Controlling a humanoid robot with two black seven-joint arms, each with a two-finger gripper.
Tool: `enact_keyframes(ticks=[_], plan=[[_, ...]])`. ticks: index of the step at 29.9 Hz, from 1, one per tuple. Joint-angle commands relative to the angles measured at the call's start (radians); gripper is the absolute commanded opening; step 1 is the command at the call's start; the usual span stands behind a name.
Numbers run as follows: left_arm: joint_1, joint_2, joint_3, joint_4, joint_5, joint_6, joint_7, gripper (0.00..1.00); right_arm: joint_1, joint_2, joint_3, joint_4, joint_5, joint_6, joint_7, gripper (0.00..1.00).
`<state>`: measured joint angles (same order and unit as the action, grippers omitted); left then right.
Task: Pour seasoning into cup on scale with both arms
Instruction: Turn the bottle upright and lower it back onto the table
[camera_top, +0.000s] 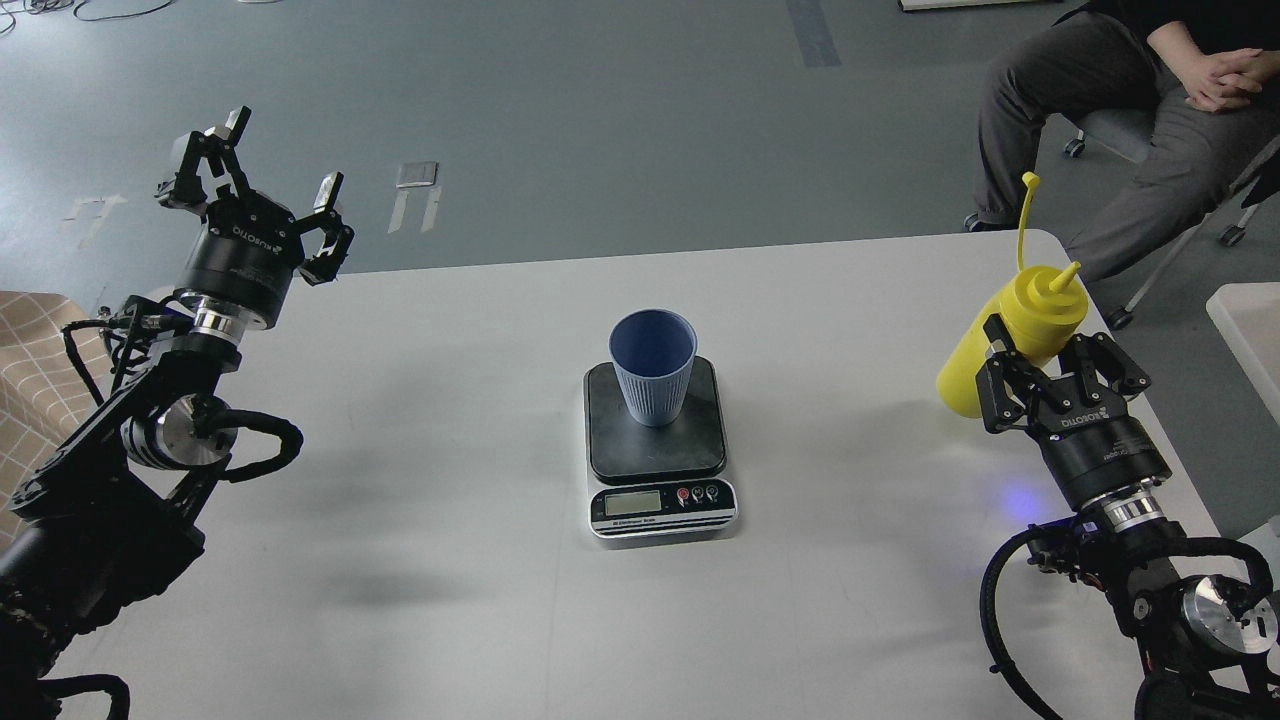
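Observation:
The light blue ribbed cup stands upright on the dark plate of the small scale at the table's middle. My right gripper at the right is shut on the yellow seasoning bottle, which is upright and slightly tilted, low over the table's right edge, nozzle up and its tethered tip cover sticking up. My left gripper is open and empty, raised at the far left, well away from the cup.
A seated person is at the back right beyond the table. A tan checked cloth lies at the left edge. A white object sits at the right edge.

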<state>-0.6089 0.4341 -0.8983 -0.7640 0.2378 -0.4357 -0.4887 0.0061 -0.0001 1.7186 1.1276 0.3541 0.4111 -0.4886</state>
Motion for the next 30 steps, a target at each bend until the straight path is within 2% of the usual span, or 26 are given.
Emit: enact_keyframes(ticks=[1, 20, 22, 24, 25, 26, 27, 28, 30], plan=[[0.000, 0.000, -0.001, 0.000, 0.000, 0.000, 0.000, 0.98, 0.002, 0.000, 0.003, -0.023, 0.000, -0.002, 0.000, 0.00], [-0.003, 0.002, -0.001, 0.000, 0.000, 0.000, 0.000, 0.98, 0.008, 0.000, 0.001, -0.065, -0.007, -0.005, 0.000, 0.00], [-0.003, 0.002, -0.001, 0.000, 0.000, 0.000, 0.000, 0.98, 0.009, 0.000, 0.001, -0.065, -0.009, -0.005, 0.000, 0.05], [-0.003, 0.002, -0.001, 0.000, 0.000, 0.000, 0.000, 0.98, 0.008, 0.000, 0.001, -0.065, -0.010, -0.003, 0.000, 0.12], [-0.003, 0.002, -0.001, 0.000, 0.000, 0.000, 0.000, 0.98, 0.009, 0.000, 0.001, -0.065, -0.012, -0.003, 0.000, 0.20], [-0.003, 0.002, -0.001, 0.000, 0.000, 0.000, 0.000, 0.98, 0.008, 0.000, 0.001, -0.065, -0.012, -0.005, 0.000, 0.50], [-0.003, 0.002, -0.001, 0.000, 0.000, 0.000, 0.000, 0.98, 0.009, 0.000, 0.001, -0.063, -0.010, -0.005, 0.000, 0.91], [-0.003, 0.002, -0.001, 0.000, 0.000, 0.000, 0.000, 0.98, 0.009, 0.000, 0.001, -0.063, -0.009, -0.005, 0.000, 1.00], [-0.003, 0.003, -0.001, 0.000, 0.000, 0.000, 0.000, 0.98, 0.008, 0.000, 0.001, -0.063, -0.006, -0.002, 0.000, 0.99]])
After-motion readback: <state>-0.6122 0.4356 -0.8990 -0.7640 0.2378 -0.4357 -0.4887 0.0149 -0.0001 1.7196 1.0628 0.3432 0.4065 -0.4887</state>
